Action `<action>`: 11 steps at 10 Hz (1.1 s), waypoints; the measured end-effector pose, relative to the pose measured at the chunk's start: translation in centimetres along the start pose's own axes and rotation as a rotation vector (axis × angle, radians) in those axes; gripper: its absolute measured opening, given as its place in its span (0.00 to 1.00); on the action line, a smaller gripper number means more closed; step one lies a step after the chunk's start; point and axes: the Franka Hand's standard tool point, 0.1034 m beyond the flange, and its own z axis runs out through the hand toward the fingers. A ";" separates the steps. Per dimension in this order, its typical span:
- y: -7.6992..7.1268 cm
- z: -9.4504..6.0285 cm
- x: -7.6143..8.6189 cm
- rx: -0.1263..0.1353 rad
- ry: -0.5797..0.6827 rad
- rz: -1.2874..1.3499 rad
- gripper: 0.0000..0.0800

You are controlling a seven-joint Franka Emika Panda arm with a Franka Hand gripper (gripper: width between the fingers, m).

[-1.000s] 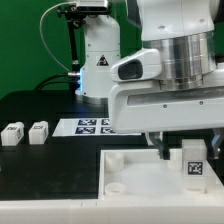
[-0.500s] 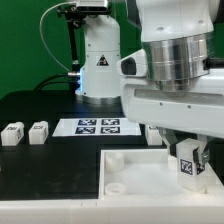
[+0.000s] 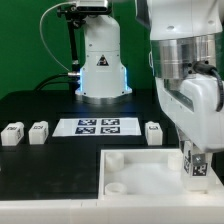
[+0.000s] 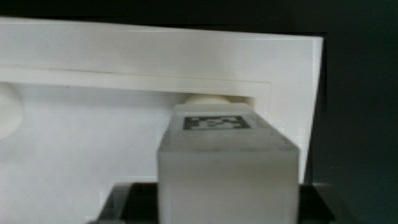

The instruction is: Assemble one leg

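Note:
My gripper (image 3: 197, 163) is shut on a leg (image 3: 197, 169), a small white block with a black-and-white tag. It holds the leg upright over the right near corner of the white tray (image 3: 135, 178) in the exterior view. In the wrist view the leg (image 4: 222, 155) fills the middle between my dark fingers, gripper (image 4: 222, 205). Its tagged end points at a round corner socket (image 4: 210, 99) of the tray (image 4: 107, 95). I cannot tell whether the leg touches the socket. Another round socket (image 3: 116, 187) shows at the tray's near left.
Three loose legs lie on the black table: two at the exterior view's left (image 3: 12, 133) (image 3: 38, 131) and one behind the tray (image 3: 153, 132). The marker board (image 3: 98, 126) lies at the back middle. The robot base (image 3: 100, 60) stands behind it.
The wrist has turned and shifted toward the exterior view's right with the leg in it. The loose leg behind the tray has come into view.

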 end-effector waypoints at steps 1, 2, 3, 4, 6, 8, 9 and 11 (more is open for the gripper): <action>-0.3 -0.3 0.3 0.005 0.002 -0.223 0.41; -0.6 -0.5 0.2 0.001 0.003 -0.456 0.64; -0.7 -0.5 -0.2 0.000 0.002 -0.611 0.64; -0.7 -0.5 -0.1 -0.001 0.004 -0.684 0.78; -0.7 -0.5 0.1 -0.003 0.006 -0.896 0.80; -0.5 -0.3 0.0 -0.057 0.044 -1.359 0.81; -0.5 -0.3 0.2 -0.063 0.040 -1.470 0.81; -0.5 -0.3 0.2 -0.061 0.043 -1.410 0.71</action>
